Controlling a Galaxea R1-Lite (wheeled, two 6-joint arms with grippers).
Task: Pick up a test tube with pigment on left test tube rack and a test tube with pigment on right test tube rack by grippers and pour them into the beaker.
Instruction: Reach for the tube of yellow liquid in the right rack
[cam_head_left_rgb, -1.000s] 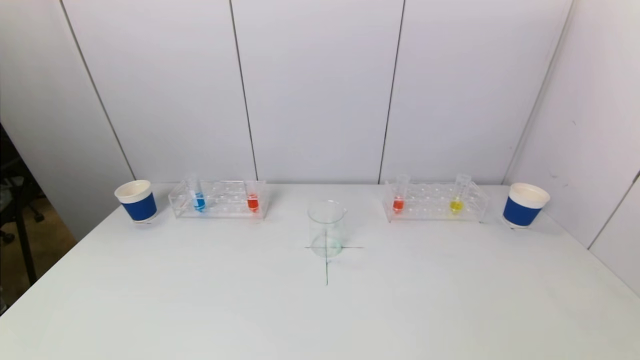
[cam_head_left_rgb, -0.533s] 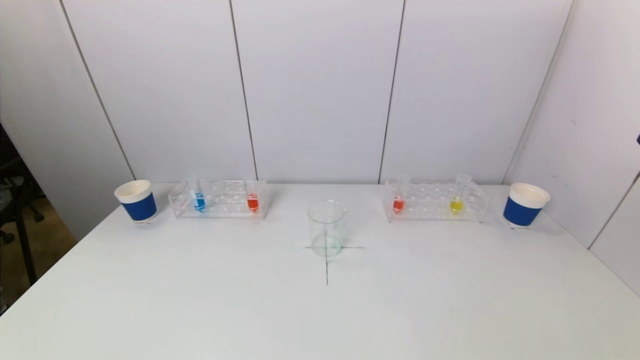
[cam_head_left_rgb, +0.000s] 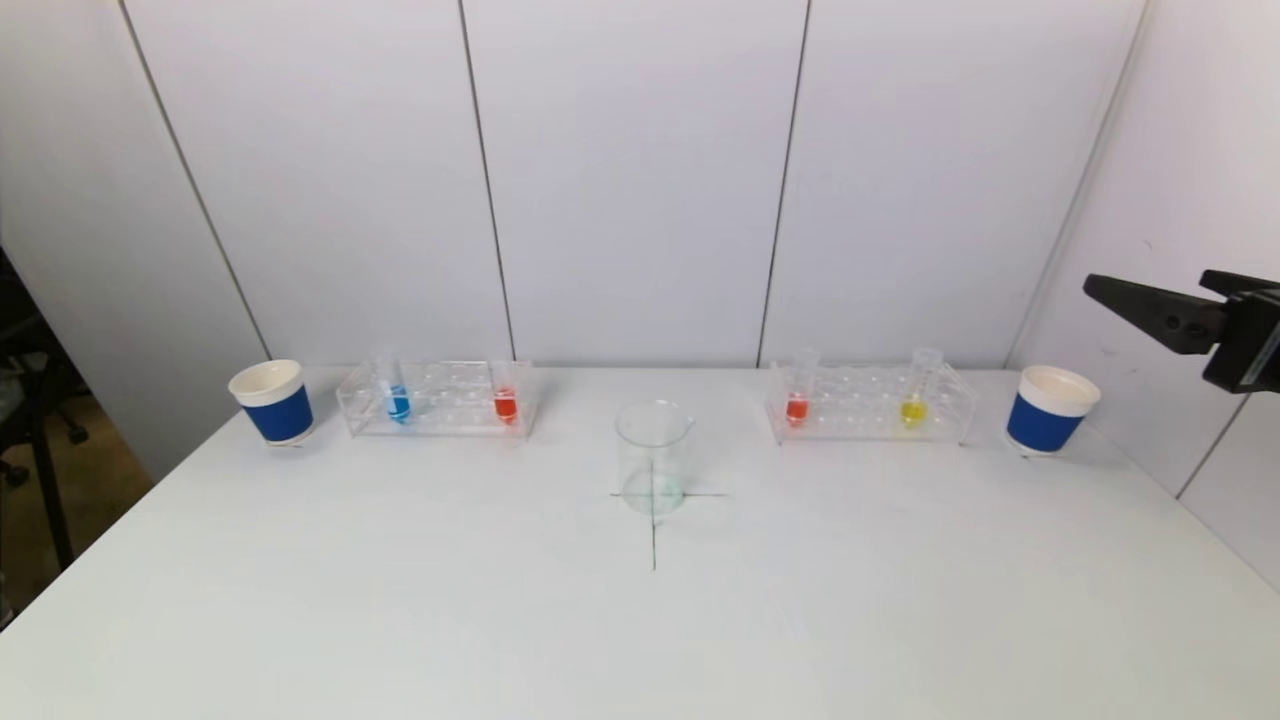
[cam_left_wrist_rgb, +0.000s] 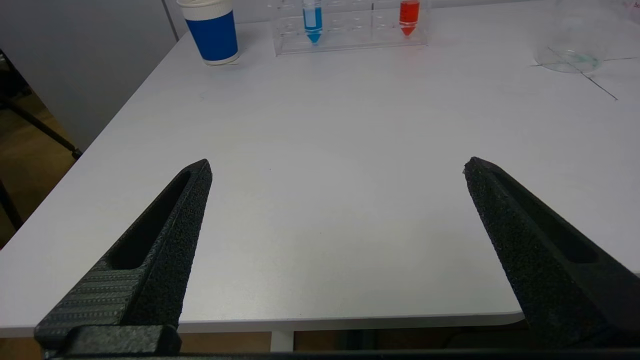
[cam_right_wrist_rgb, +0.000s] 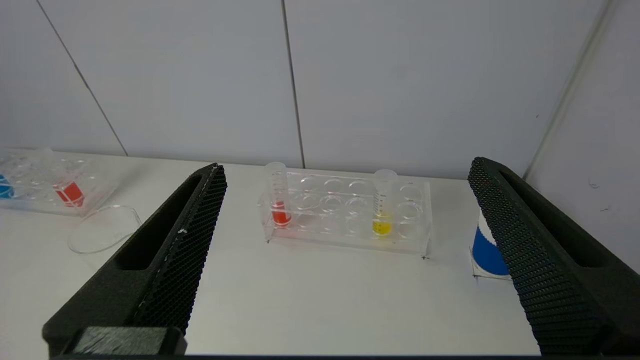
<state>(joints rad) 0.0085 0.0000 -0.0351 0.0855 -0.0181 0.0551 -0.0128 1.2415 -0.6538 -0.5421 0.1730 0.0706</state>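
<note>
Right gripper (cam_right_wrist_rgb: 345, 170) jaws spread wide, empty, raised; ahead and below it, the clear acrylic right rack (cam_right_wrist_rgb: 345, 212) holds thin clear plastic tubes, one with red pigment (cam_right_wrist_rgb: 278, 195), one with yellow pigment (cam_right_wrist_rgb: 384, 207). Likely light, slick, tippable: grip upper wall. Blue paper cup (cam_right_wrist_rgb: 487, 250) stands near. Left gripper (cam_left_wrist_rgb: 337, 167) open, low; left rack (cam_left_wrist_rgb: 350, 27) and clear glass beaker (cam_left_wrist_rgb: 575, 35) far ahead.

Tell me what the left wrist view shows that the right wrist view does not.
Only the left wrist view: the open left claw over the table's near edge, and the left blue cup.
Only the right wrist view: the open right claw, the right rack with its yellow tube, and the right blue cup.
Both: the left rack and the beaker.
</note>
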